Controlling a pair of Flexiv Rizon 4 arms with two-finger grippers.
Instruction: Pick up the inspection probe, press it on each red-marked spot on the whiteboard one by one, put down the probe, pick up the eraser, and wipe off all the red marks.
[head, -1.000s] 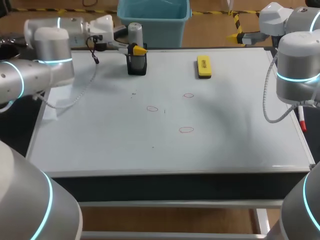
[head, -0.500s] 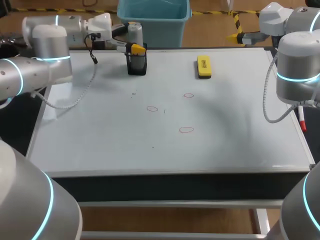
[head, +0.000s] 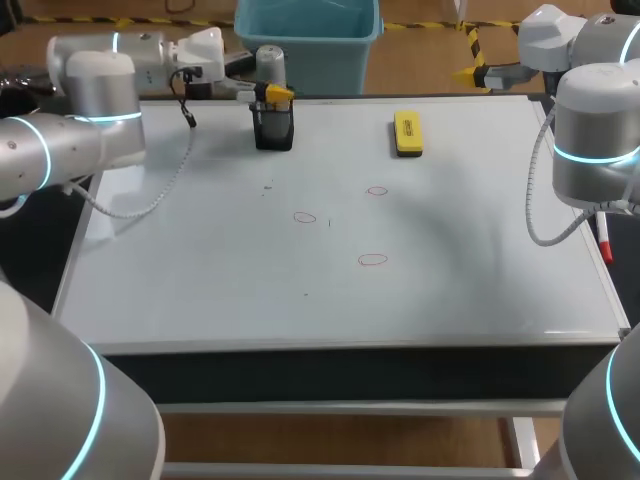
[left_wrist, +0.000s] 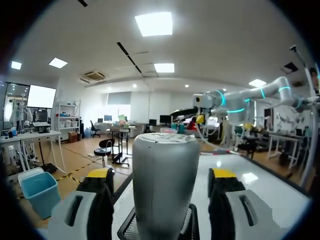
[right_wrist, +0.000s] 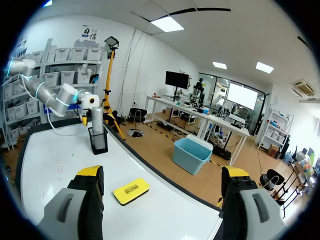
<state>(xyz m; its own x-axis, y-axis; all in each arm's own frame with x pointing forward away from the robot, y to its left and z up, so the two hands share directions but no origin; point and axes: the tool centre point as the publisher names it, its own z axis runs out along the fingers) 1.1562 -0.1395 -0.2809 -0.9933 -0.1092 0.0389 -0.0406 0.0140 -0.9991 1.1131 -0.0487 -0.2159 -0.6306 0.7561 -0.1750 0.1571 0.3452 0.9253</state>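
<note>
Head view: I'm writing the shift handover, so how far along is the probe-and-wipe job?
Nothing looks done yet. In hand: the left gripper sits open around the probe, which stands in its black holder, not lifted. Left: pressing the three red marks on the whiteboard, putting the probe down, then wiping with the yellow eraser, which lies untouched. The right gripper is open and empty.

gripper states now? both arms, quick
Left gripper: open, one finger on each side of the probe, not clamped on it.
Right gripper: open, holding nothing.
</note>
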